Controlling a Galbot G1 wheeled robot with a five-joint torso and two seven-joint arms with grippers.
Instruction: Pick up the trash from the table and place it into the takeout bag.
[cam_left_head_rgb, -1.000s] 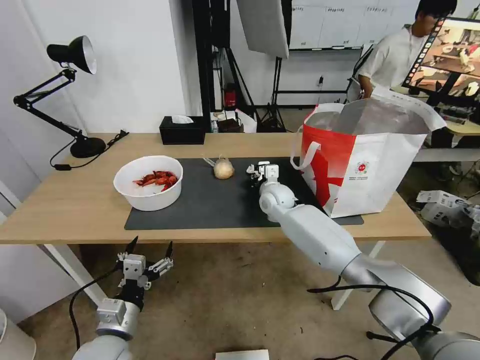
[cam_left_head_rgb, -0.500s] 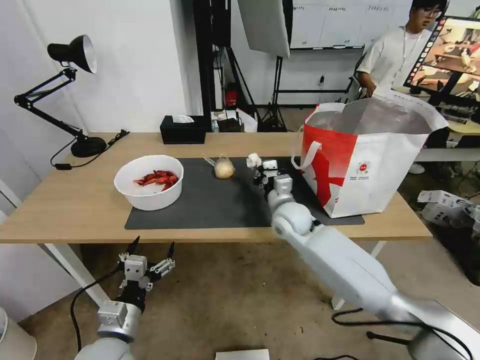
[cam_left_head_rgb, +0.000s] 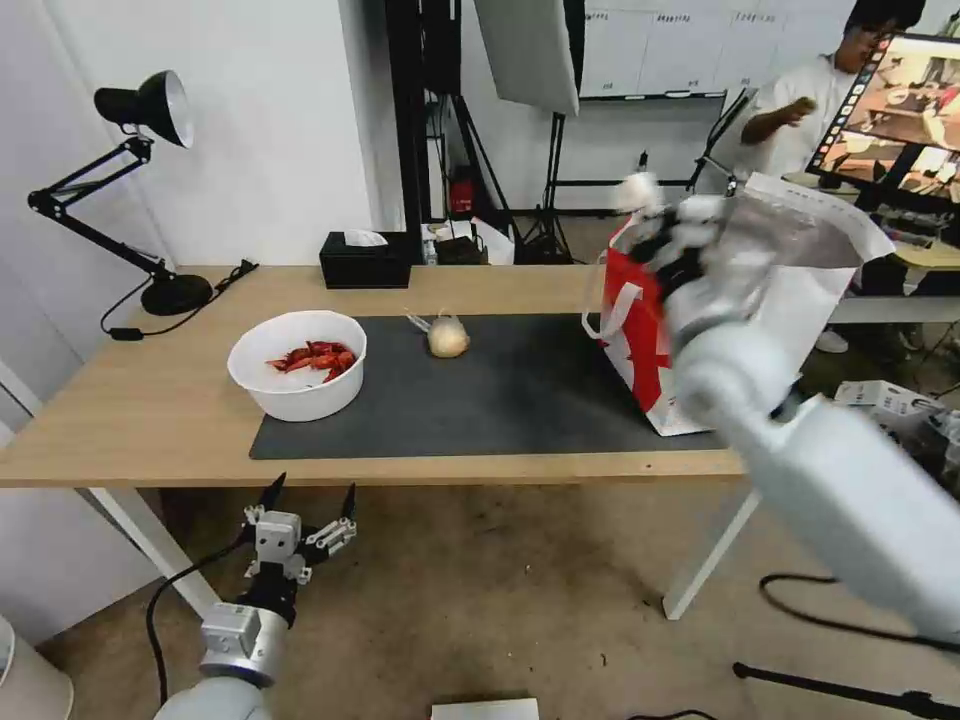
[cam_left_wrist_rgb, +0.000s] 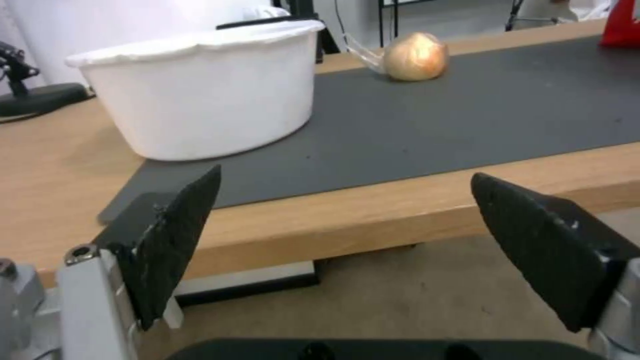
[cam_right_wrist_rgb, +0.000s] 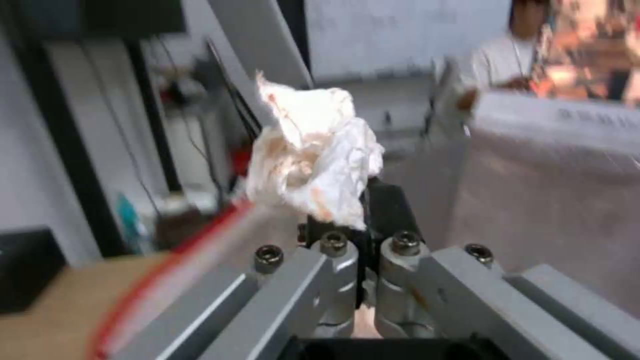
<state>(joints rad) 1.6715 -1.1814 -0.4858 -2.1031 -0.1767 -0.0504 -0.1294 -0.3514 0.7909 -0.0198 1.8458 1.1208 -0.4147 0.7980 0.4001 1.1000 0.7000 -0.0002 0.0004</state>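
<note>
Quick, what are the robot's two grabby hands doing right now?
Left gripper: open, holding nothing, in front of the table edge.
Right gripper: shut on the crumpled tissue, up at the takeout bag rim.

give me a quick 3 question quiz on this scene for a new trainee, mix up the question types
1. True or false: the right gripper is shut on the crumpled white tissue.
2. Which trash item sits nearest the left end of the dark grey mat? A) small knotted plastic bag B) white bowl of crayfish shells C) a drink can
3. Fill in: the left gripper is held open in front of the front edge of the ____.

Key
1. True; it holds the tissue up at the rim of the takeout bag.
2. B; the bowl stands on the mat's left end, the knotted bag nearer the middle.
3. table.
</note>
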